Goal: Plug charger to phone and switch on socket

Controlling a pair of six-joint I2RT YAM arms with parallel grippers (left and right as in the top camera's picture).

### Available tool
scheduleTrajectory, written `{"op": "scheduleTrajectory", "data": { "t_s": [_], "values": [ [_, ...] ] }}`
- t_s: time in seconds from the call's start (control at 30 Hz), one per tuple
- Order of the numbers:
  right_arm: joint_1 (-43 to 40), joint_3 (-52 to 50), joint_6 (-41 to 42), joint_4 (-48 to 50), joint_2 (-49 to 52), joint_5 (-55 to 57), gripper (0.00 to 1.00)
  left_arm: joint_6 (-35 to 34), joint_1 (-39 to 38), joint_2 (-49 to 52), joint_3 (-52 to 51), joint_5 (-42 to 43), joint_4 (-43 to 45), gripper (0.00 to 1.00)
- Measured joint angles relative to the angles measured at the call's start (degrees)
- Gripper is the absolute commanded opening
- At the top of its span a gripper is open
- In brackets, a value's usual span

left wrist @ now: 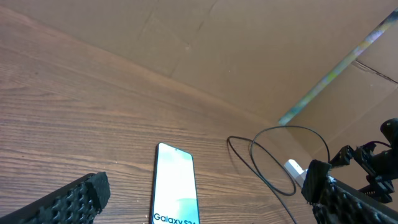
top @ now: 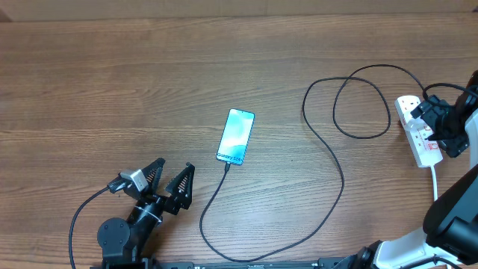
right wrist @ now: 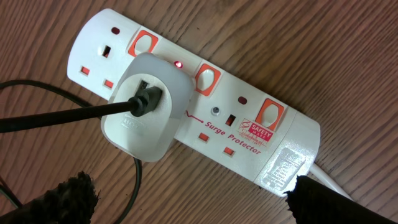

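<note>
The thin black charger cable [right wrist: 62,116] is meeting the slim blue-teal smartphone [top: 235,137] at its lower edge, seemingly plugged in (the joint is too small to confirm). A red lamp [right wrist: 178,64] is glowing on the white oblong power strip [right wrist: 249,118], suggesting it is powered. The right gripper [right wrist: 189,186] is hovering spread just above it. The left gripper [top: 178,163], also spread, is idling near the smartphone.

Overhead, the right arm [top: 448,123] covers the middle of the power strip [top: 426,149]. Where the cable [top: 342,175] meets the phone [top: 236,136], the tip [top: 227,166] is too small to tell if it is seated. The left wrist view cuts off the phone's lower edge and that joint. In the right wrist view, the right gripper [right wrist: 186,193] shows only its fingertips [right wrist: 71,199], the white cord [right wrist: 326,178] runs off the edge, and the label [right wrist: 283,168] has fine print too blurred to read.
</note>
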Motion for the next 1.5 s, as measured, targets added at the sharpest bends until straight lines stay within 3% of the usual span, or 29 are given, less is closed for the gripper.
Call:
{"op": "scheduleTrajectory", "data": {
  "t_s": [0.47,0.67,0.77,1.13,1.5],
  "values": [
    [0.0,0.0,0.0,0.0,0.0,0.0,1.00,0.1,0.0,0.0,0.0,0.0,0.0,1.00],
    [0.0,0.0,0.0,0.0,0.0,0.0,1.00,4.2,0.0,0.0,0.0,0.0,0.0,1.00],
    [0.0,0.0,0.0,0.0,0.0,0.0,1.00,8.1,0.0,0.0,0.0,-0.3,0.0,1.00],
    [0.0,0.0,0.0,0.0,0.0,0.0,1.00,33.7,0.0,0.0,0.0,-0.9,0.0,1.00],
    [0.0,0.0,0.0,0.0,0.0,0.0,1.00,45.7,0.0,0.0,0.0,-4.2,0.0,1.00]
  ]
}}
